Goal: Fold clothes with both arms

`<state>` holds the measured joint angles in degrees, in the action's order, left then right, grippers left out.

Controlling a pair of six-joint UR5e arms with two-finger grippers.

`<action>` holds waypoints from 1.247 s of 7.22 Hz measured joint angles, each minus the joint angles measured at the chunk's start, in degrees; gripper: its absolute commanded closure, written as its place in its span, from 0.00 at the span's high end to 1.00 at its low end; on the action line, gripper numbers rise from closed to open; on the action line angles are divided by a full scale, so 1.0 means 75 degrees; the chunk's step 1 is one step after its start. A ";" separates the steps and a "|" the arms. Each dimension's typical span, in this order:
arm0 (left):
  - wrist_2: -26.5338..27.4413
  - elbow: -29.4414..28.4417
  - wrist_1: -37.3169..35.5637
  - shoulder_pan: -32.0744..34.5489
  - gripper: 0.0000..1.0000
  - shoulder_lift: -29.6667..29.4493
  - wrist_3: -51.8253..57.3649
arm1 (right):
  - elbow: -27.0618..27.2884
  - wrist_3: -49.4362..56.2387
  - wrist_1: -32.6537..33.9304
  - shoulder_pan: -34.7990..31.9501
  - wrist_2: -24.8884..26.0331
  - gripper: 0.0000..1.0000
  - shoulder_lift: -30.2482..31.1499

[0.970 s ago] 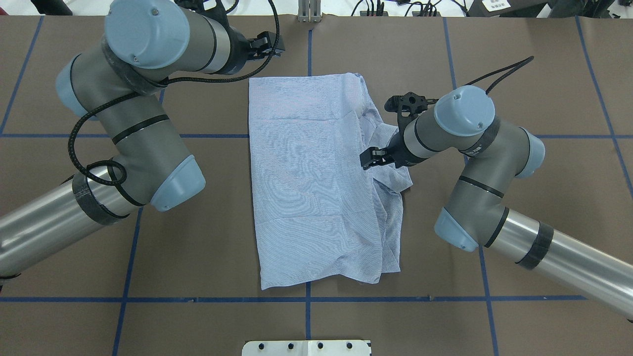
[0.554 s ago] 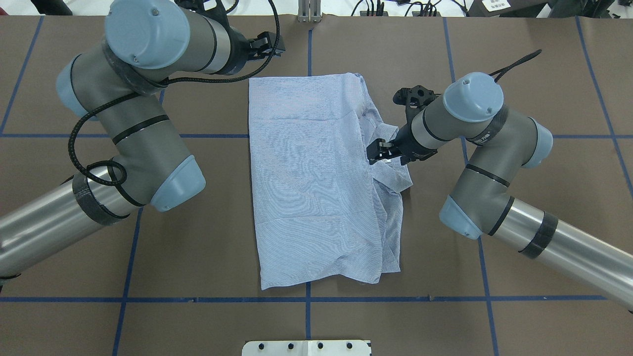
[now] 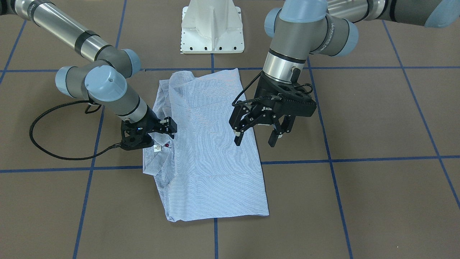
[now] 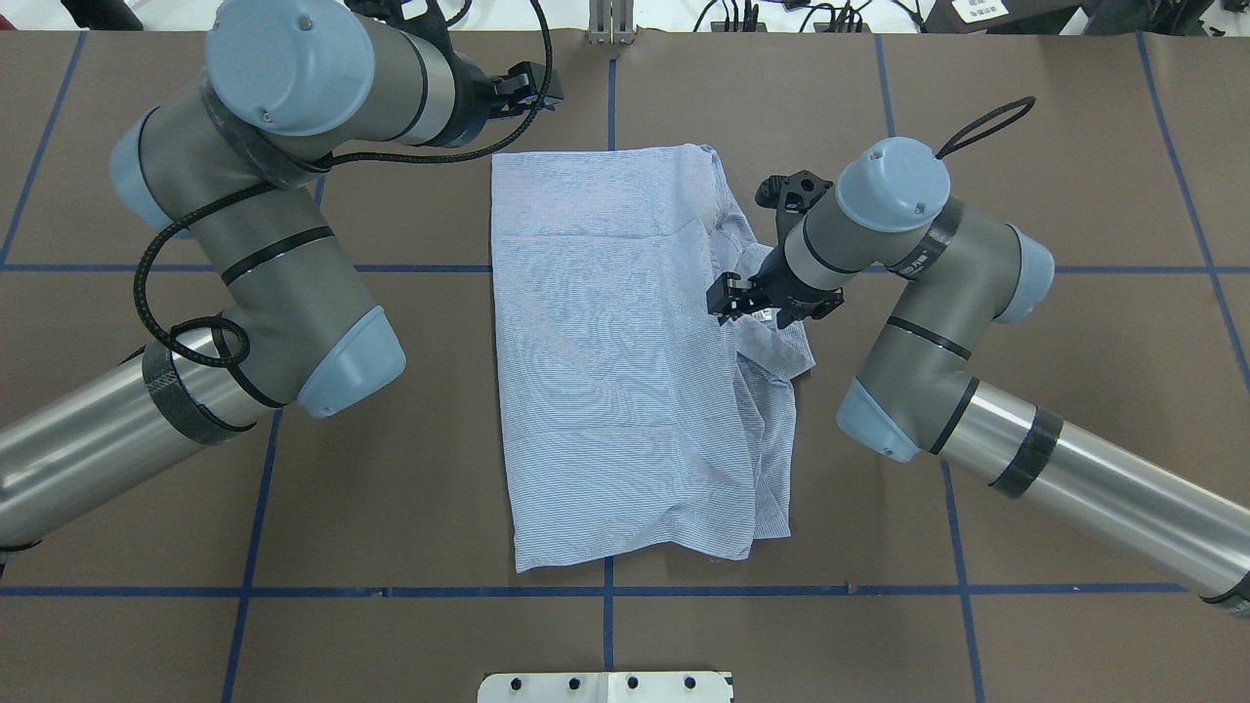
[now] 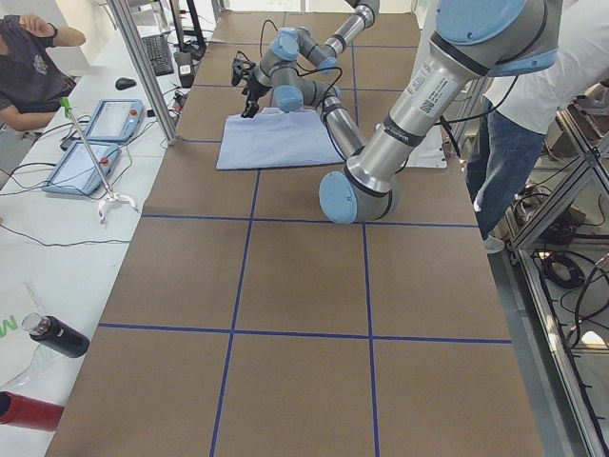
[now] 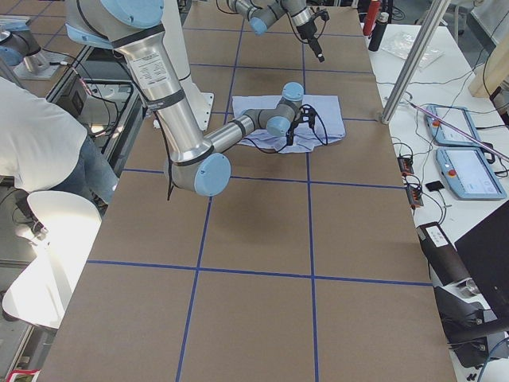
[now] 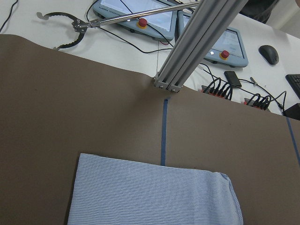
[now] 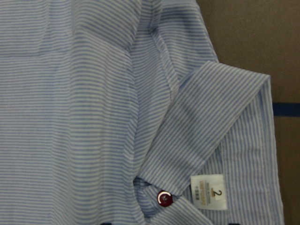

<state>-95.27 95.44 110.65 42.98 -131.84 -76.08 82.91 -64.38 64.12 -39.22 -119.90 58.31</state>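
Note:
The striped light blue shirt (image 4: 615, 361) lies partly folded, back up, mid-table, with bunched cloth and the collar along its right edge. My right gripper (image 4: 725, 299) stands low over that collar (image 3: 158, 158), jaws open with nothing between them (image 3: 168, 128). Its wrist view looks straight down on the collar, the white neck label (image 8: 208, 191) and a dark red button (image 8: 164, 198). My left gripper (image 3: 254, 142) hangs open and empty above the shirt's other long edge, near the far end (image 4: 532, 90). The left wrist view shows the shirt's far edge (image 7: 154, 197).
The white pedestal base (image 3: 212, 28) stands at the robot's side of the table. An aluminium post (image 7: 187, 42) and teach pendants (image 7: 136, 16) are beyond the far edge. A person stands by the base (image 5: 533, 114); another sits at the side table (image 5: 29, 67).
The right arm stayed over the shirt; its gripper now sits slightly lower over the collar. The left arm and the shirt have not moved.

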 measured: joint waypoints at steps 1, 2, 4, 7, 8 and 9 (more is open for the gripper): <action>0.0000 0.0000 0.0000 0.0000 0.98 0.0000 0.0000 | -0.0114 -0.0003 0.0037 0.0086 0.0028 0.86 -0.0089; 0.0000 0.0001 0.0000 0.0000 0.98 0.0001 0.0004 | -0.0171 -0.0008 0.0054 0.0143 0.0041 0.85 -0.0149; 0.0000 0.0001 0.0000 0.0000 0.98 -0.0006 0.0004 | -0.0197 -0.0013 0.0062 0.0172 0.0048 0.42 -0.0207; 0.0000 0.0006 0.0000 0.0000 0.98 -0.0010 -0.0004 | -0.0202 0.0002 0.0064 0.0178 0.0038 0.00 -0.0243; 0.0000 0.0006 0.0000 0.0000 0.98 -0.0009 -0.0004 | -0.0201 0.0005 0.0064 0.0179 0.0037 0.00 -0.0256; 0.0000 0.0005 0.0000 0.0000 0.98 -0.0004 -0.0005 | -0.0196 0.0006 0.0067 0.0179 0.0037 0.00 -0.0264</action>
<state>-95.27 95.48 110.65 42.98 -131.87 -76.11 81.43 -64.34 64.62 -37.88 -119.62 56.34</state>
